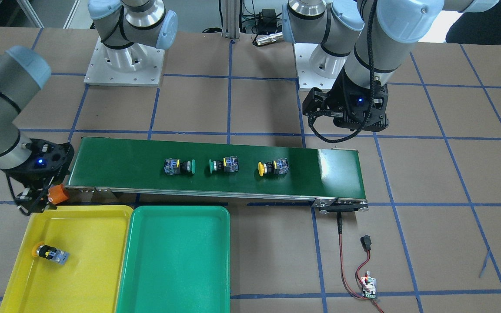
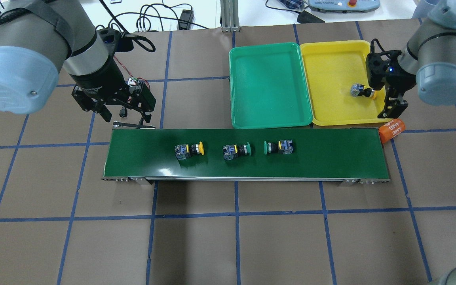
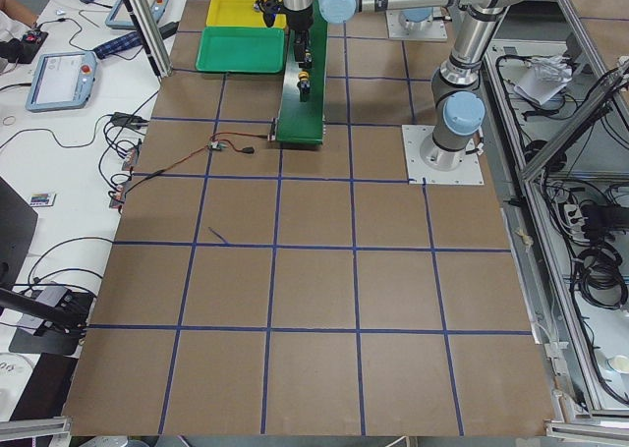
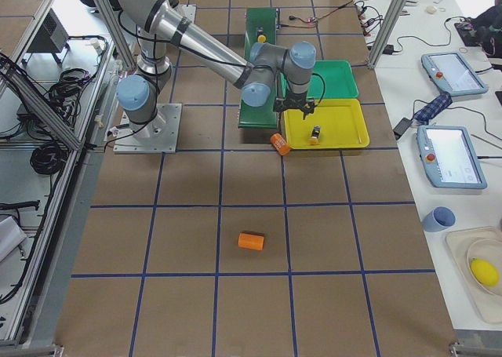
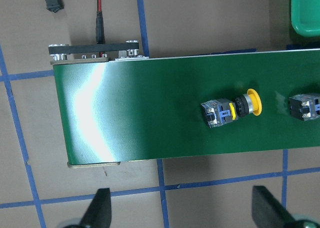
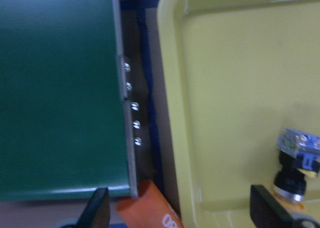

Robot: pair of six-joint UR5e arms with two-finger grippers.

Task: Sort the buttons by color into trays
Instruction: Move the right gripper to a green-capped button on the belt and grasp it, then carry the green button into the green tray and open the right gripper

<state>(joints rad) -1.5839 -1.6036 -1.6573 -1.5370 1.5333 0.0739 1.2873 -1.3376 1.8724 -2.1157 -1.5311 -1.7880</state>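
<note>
Three buttons lie on their sides on the belt: a yellow button (image 2: pixel 189 150) and two green buttons (image 2: pixel 236 150) (image 2: pixel 278 147). Another yellow button (image 2: pixel 361 91) lies in the yellow tray (image 2: pixel 331 71). Nothing lies in the green tray (image 2: pixel 269 87) beside it. My right gripper (image 2: pixel 391 106) hangs open with nothing in it over the yellow tray's belt-side rim, with that button just off one fingertip (image 6: pixel 267 213). At the belt's other end my left gripper (image 5: pixel 185 213) is open with nothing between its fingers, and the belt's yellow button (image 5: pixel 230 109) shows ahead of it.
The dark-green conveyor belt (image 2: pixel 145 158) runs across the middle of the table. An orange cylinder (image 2: pixel 392 130) marked 4680 lies at its end next to the yellow tray. A second orange cylinder (image 4: pixel 252 241) lies far off on the table. Red wires and a small board (image 1: pixel 369 287) trail from the belt's other end.
</note>
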